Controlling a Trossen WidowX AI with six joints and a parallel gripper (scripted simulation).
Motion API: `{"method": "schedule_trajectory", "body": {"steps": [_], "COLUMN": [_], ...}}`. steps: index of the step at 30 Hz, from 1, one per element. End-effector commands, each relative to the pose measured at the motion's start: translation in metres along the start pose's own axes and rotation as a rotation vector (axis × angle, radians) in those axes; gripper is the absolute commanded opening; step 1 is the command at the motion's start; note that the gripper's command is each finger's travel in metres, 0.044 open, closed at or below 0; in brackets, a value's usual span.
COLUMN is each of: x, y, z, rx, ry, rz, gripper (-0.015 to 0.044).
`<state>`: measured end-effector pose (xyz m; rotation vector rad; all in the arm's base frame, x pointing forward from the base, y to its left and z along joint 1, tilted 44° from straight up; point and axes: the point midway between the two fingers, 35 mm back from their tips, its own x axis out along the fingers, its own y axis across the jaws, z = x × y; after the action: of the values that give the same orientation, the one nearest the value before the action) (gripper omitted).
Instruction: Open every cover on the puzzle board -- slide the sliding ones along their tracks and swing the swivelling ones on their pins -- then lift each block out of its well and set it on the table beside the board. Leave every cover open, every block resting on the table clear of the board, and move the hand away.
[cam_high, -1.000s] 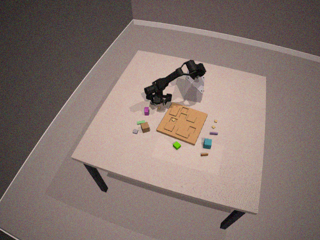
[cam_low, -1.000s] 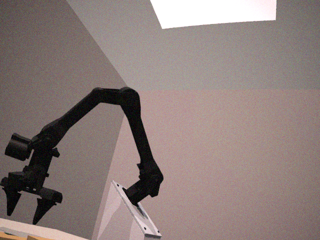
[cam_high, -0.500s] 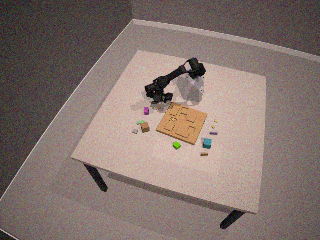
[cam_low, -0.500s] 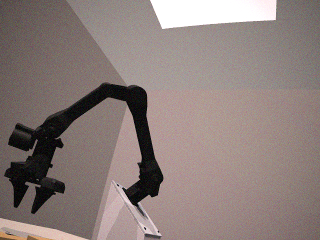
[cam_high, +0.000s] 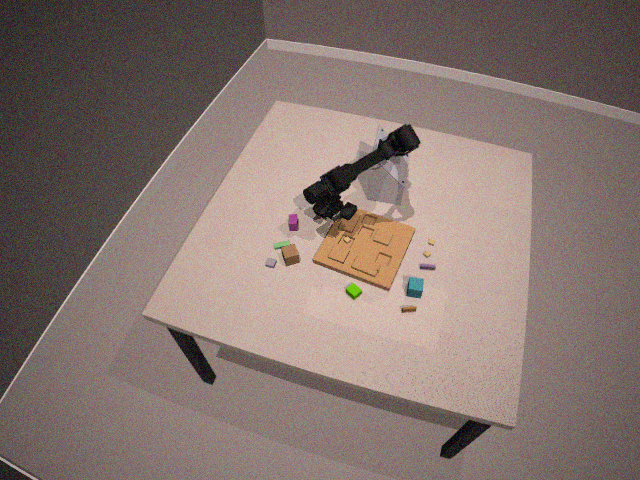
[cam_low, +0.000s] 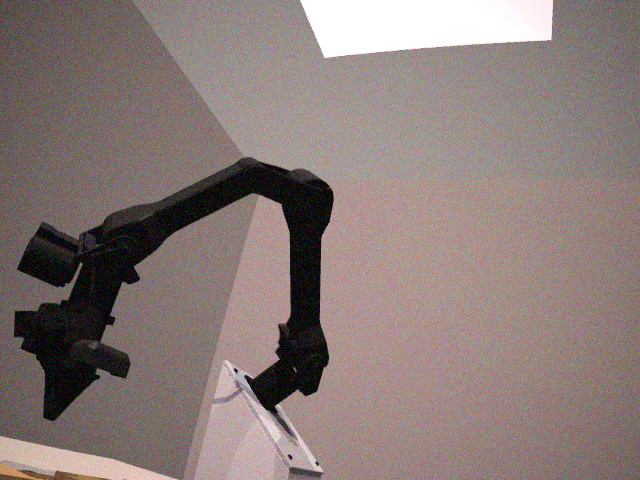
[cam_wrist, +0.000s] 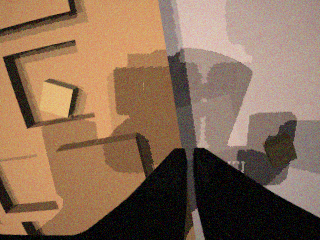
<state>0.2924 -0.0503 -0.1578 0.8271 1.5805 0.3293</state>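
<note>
The wooden puzzle board (cam_high: 405, 233) (cam_wrist: 132, 22) lies flat on the table, with several rectangular outlines in its top. A small pale yellow piece (cam_high: 346, 239) (cam_wrist: 56, 99) sits within one outline; whether it is a block or a knob I cannot tell. My gripper (cam_low: 50, 417) (cam_wrist: 188, 159) is shut and empty, held above the board's edge nearest the arm. A small dark yellow block (cam_wrist: 280, 150) lies on the table off that edge, in shadow. It is hidden in the top view. Which outlines are covers and which are open wells is unclear.
Left of the board are a magenta block (cam_high: 293, 222), green bar (cam_high: 281, 244), brown cube (cam_high: 290, 254) and grey piece (cam_high: 270, 262). A bright green block (cam_high: 353, 290) lies in front. A teal cube (cam_high: 415, 287), purple bar (cam_high: 427, 267), orange bar (cam_high: 408, 308) and small yellow pieces lie right.
</note>
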Motion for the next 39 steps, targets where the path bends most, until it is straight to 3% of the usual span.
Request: {"method": "schedule_trajectory", "body": {"steps": [1, 11, 20, 31, 39], "x": [0.000, 0.003, 0.006, 0.051, 0.056], "y": [0.026, 0.078, 0.079, 0.083, 0.083], "z": [0.006, 0.008, 0.008, 0.009, 0.008], "rx": [0.114, 0.334, 0.338, 0.339, 0.339], "ry": [0.001, 0.014, 0.015, 0.016, 0.017], "rz": [0.010, 0.026, 0.026, 0.028, 0.029], "gripper": [0.0000, 0.0000, 0.0000, 0.0000, 0.0000]}}
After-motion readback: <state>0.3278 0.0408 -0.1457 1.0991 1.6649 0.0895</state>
